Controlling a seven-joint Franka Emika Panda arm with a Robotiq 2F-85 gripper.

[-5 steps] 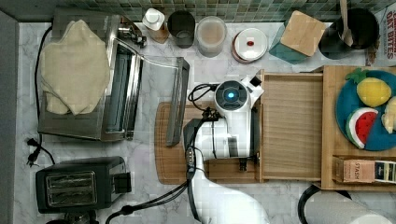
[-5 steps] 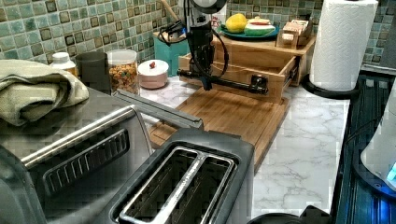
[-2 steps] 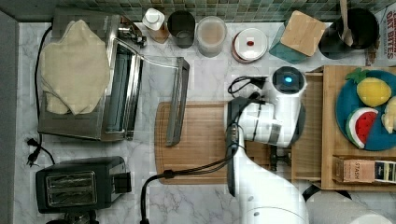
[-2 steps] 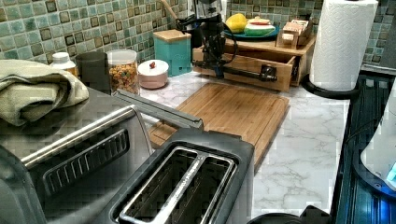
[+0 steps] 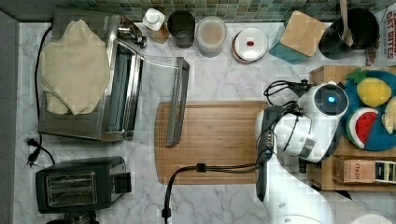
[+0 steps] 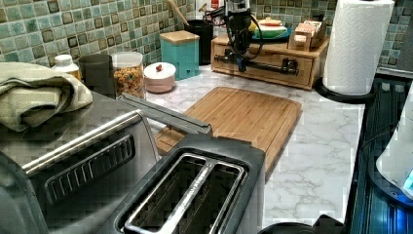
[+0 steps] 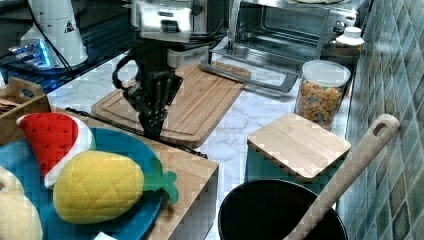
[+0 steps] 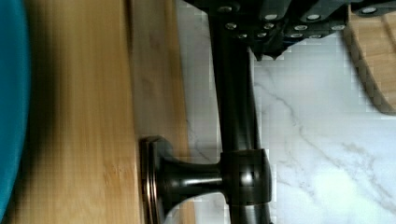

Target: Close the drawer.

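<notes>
Gripper (image 6: 239, 62) points straight down from the arm at the drawer (image 6: 263, 66), its fingers (image 8: 280, 28) on the dark bar handle (image 8: 236, 116); whether they clamp it, I cannot tell. Drawer front sits flush in the light-wood cabinet (image 6: 272, 48) behind the cutting board (image 6: 238, 114). Farther back, a clear jar (image 6: 128, 74) holds cereal and a black pot (image 7: 280, 212) holds a wooden spoon (image 7: 345, 180).

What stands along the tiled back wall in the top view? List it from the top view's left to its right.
White-capped bottle → dark cup → clear jar → white lidded bowl → teal box with wooden lid → black pot with wooden spoon.
</notes>
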